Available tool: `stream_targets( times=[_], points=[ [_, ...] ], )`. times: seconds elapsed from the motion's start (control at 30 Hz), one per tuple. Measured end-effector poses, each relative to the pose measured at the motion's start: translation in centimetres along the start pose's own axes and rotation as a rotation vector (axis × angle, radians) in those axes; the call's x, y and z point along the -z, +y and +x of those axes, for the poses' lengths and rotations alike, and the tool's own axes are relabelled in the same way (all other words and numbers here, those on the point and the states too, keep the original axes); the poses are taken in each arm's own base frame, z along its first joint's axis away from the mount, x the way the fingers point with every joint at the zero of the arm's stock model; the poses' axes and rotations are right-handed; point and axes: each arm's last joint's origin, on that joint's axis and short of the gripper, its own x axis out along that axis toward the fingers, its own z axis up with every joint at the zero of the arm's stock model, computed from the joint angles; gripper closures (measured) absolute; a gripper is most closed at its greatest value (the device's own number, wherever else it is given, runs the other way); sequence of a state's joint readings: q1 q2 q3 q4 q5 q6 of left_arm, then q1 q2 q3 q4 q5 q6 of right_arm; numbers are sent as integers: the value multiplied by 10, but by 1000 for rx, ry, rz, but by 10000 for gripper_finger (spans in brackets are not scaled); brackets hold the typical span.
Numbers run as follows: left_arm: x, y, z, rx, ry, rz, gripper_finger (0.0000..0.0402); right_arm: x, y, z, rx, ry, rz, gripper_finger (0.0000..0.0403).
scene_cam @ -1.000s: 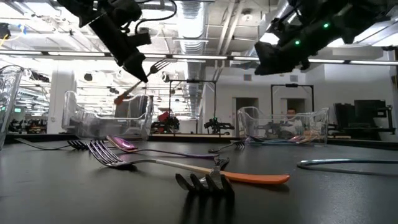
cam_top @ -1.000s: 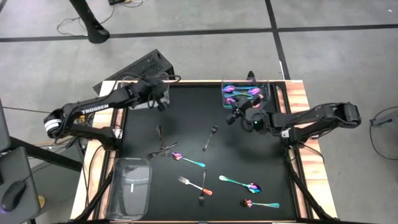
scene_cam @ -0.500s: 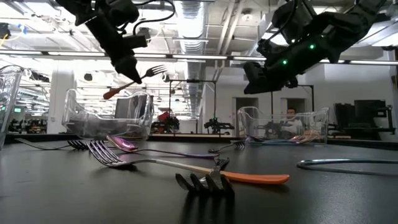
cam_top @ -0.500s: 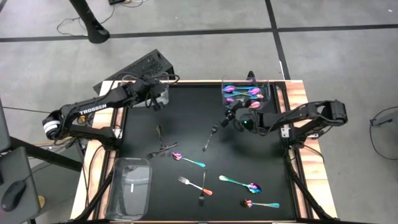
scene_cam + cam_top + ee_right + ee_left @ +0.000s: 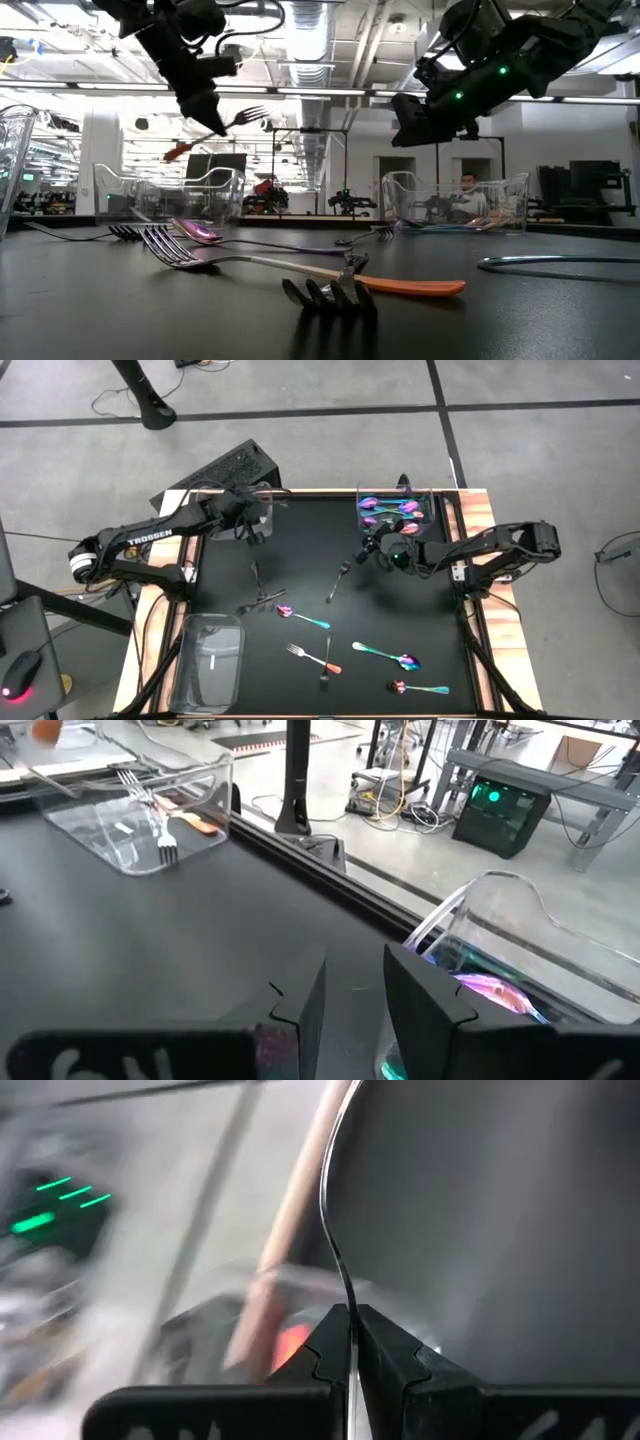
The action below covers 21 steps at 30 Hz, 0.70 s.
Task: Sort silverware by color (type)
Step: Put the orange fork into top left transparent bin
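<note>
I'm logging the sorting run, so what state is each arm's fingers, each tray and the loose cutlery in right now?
Left gripper: fingers shut on an orange-handled fork, held in the air over the far left tray.
Right gripper: fingers apart, holding nothing, above the mat beside the far right tray.
Far right tray: holds iridescent spoons.
Near left tray: upright on the table.
Loose cutlery: lying flat on the mat.

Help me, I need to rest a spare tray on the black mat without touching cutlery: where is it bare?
Widest bare stretch: the mat along its far edge, between the left gripper holding a fork and the tray of iridescent spoons. A smaller patch lies beside the empty tray. The middle and near right corner are crowded with forks and spoons.
</note>
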State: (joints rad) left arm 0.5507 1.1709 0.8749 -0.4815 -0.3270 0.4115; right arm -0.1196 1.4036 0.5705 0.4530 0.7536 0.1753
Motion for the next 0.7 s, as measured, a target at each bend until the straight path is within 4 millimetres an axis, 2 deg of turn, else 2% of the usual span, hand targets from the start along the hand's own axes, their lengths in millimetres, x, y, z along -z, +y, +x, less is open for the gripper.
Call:
stream_targets(
  times=[0.13, 0.27, 0.37, 0.7],
  points=[
    [8, 12, 1, -331, 186, 17, 401, 1, 1, 0, -3, 4, -5, 275],
    [18, 12, 2, -258, 271, 114, 401, 1, 0, 0, -4, 3, -3, 275],
    [20, 13, 4, -207, 266, 104, 401, 0, 1, 0, -6, -4, 4, 275],
    [24, 19, 5, -212, 285, 73, 399, -2, 3, -1, -36, -15, 16, 275]
  ],
)
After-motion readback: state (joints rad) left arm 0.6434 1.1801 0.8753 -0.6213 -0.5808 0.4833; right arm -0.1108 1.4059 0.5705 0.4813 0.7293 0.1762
